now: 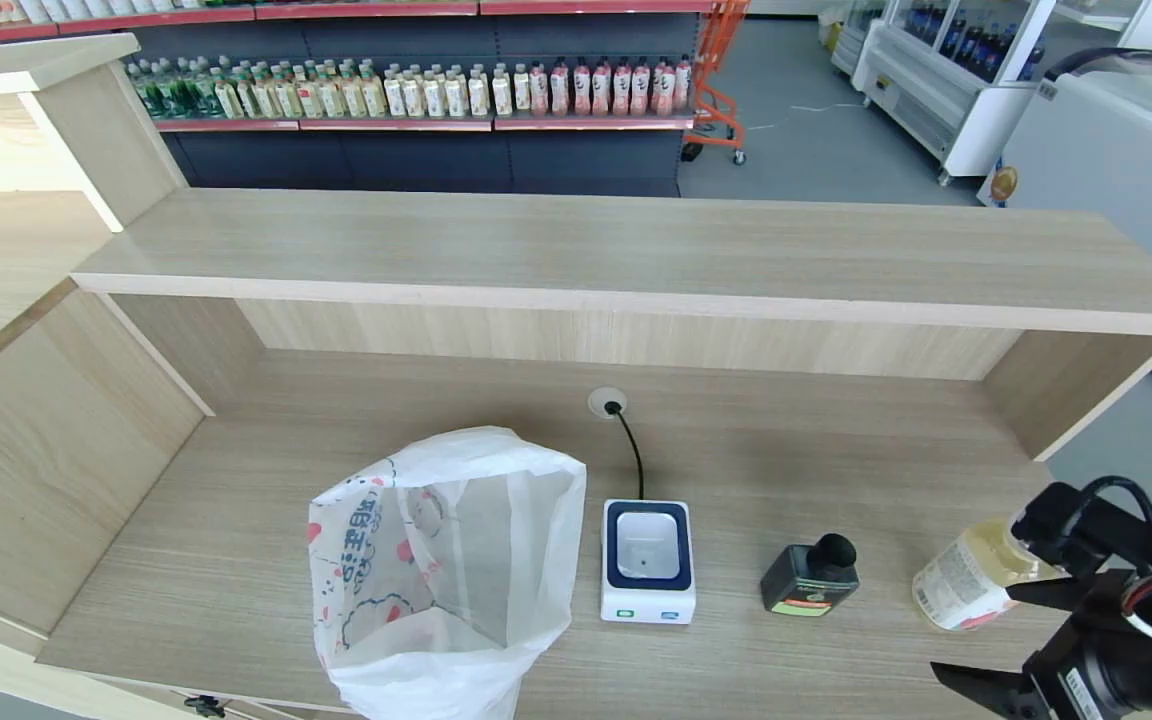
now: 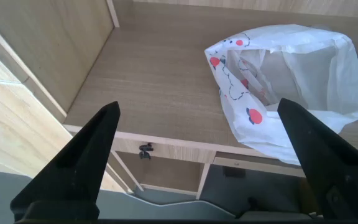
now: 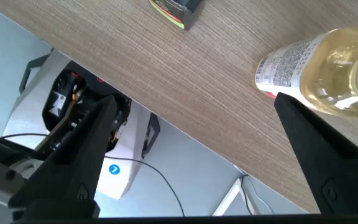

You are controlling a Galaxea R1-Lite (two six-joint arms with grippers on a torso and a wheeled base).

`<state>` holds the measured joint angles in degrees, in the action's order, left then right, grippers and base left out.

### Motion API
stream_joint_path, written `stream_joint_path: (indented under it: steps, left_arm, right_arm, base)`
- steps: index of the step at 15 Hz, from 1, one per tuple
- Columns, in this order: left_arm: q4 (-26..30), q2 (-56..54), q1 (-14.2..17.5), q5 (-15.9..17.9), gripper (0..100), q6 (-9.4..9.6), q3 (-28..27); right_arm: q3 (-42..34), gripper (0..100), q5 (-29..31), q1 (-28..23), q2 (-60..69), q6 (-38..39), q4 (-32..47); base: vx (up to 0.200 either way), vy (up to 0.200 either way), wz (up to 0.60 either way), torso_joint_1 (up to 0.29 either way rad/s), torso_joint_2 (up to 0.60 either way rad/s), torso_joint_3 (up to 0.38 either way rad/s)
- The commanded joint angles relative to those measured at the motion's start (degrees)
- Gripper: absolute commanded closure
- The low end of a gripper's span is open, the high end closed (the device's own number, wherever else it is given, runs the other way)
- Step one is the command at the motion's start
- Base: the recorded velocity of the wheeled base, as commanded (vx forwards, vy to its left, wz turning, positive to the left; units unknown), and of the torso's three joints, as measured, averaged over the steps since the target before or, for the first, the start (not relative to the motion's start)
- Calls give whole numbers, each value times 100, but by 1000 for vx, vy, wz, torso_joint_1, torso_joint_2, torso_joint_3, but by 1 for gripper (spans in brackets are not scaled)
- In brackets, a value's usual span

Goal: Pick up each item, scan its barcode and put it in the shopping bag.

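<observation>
Blue print on the white plastic shopping bag (image 1: 526, 530) and the clear bottle's white label (image 1: 946, 585) is illegible.

Bright, even overhead light is falling across the wooden counter (image 1: 836, 470), leaving only soft shadow under its upper ledge (image 1: 636, 250). The white shopping bag (image 1: 456, 560) is glowing through. Straight edges are bowing near the head view's corners, and its upper left is washing out.
</observation>
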<state>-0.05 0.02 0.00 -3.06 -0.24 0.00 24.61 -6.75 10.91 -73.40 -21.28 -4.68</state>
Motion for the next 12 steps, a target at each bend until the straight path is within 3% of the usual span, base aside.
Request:
stream_joint_path:
  steps: [1, 9, 12]
  left_arm:
    - [-4, -2, 0, -2, 0, -2, 0]
    - [-4, -2, 0, -2, 0, -2, 0]
    - [-4, -2, 0, -2, 0, -2, 0]
  right_arm:
    - [8, 0, -1, -1, -799, -122, -279]
    - [26, 0, -98, 43, -1836, -719, -1553]
    - [79, 0, -617, 104, -2152, -746, -2019]
  base:
    - [0, 0, 0, 0, 0, 0]
    - [0, 0, 0, 0, 0, 0]
    - [0, 0, 0, 0, 0, 0]
